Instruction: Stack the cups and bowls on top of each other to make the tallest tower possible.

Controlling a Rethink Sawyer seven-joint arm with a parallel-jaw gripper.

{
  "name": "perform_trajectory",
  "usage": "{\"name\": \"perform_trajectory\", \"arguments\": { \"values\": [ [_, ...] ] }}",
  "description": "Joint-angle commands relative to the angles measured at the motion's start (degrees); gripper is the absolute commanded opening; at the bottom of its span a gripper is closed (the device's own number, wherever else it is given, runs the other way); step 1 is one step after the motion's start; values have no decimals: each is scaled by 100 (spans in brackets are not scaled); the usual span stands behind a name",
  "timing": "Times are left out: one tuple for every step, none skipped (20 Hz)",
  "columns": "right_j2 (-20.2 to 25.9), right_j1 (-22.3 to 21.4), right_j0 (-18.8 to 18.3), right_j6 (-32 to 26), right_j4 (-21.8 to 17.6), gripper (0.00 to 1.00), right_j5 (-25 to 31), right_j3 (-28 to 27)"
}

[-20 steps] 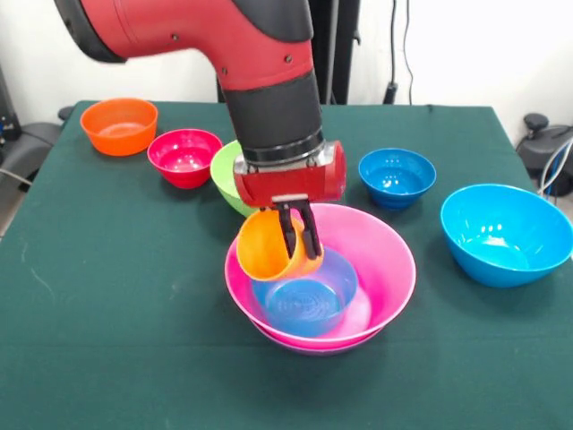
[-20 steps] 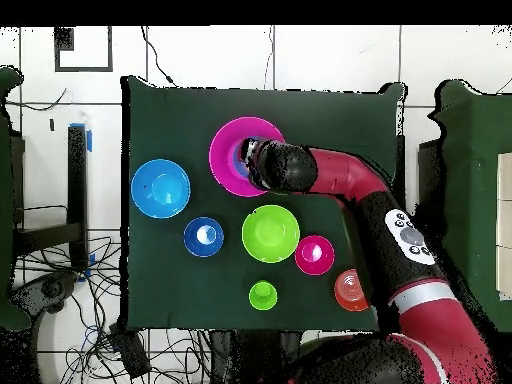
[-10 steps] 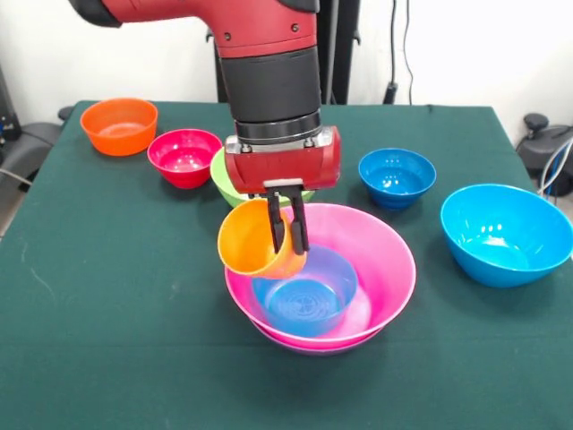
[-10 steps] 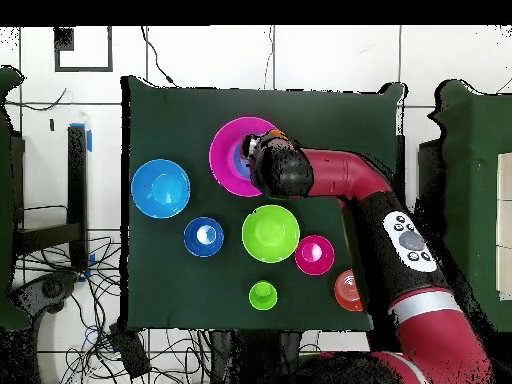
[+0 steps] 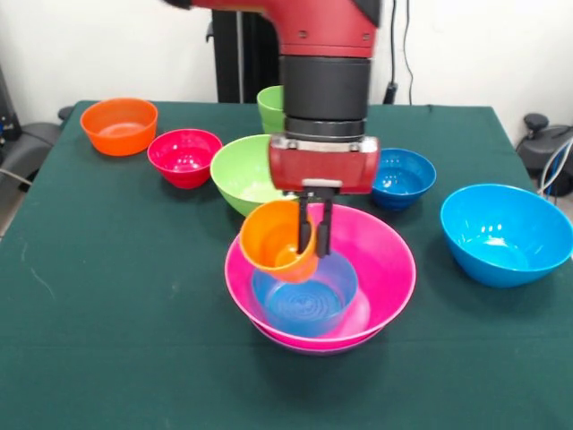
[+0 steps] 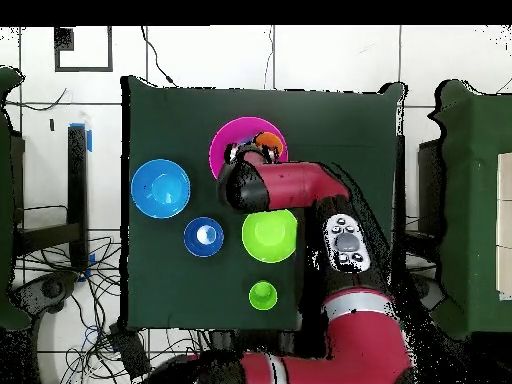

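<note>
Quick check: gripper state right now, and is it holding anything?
Gripper: shut on the orange cup, pinching its rim, tilted above the pink bowl.

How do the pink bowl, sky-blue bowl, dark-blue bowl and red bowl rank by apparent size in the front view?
1. pink bowl
2. sky-blue bowl
3. dark-blue bowl and red bowl: look alike, so unranked.

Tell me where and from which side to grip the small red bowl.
Grip the small red bowl by its rim, coming straight down from above: it stands upright and open, with a thin wall one pincer finger can slip inside. The side facing the orange bowl looks freer than the side by the lime green bowl.
</note>
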Motion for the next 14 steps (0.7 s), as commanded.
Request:
{"name": "perform_trajectory", "arguments": {
  "values": [
    [-1757, 528, 1077, 1958, 516, 0, -694, -292],
    [-1868, 607, 1168, 2009, 616, 0, -775, -315],
    [-2091, 739, 1346, 2165, 791, 0, -911, -340],
    [-2220, 820, 1446, 2231, 913, 0, -1002, -349],
    [-2414, 936, 1597, 2361, 1094, 0, -1142, -343],
    [-2468, 963, 1638, 2370, 1176, 0, -1197, -320],
    [-2514, 1013, 1678, 2380, 1261, 0, -1251, -320],
    [-2497, 1017, 1666, 2346, 1297, 0, -1290, -308],
    [-2434, 1045, 1614, 2317, 1323, 0, -1419, -307],
    [-2286, 1019, 1504, 2271, 1305, 0, -1497, -279],
    [-2148, 1016, 1403, 2216, 1257, 0, -1562, -278],
    [-2010, 1014, 1302, 2161, 1209, 0, -1627, -278],
    [-1648, 1002, 1031, 2007, 973, 0, -1792, -318],
    [-1556, 991, 961, 1969, 894, 0, -1831, -326]
  ]
}}
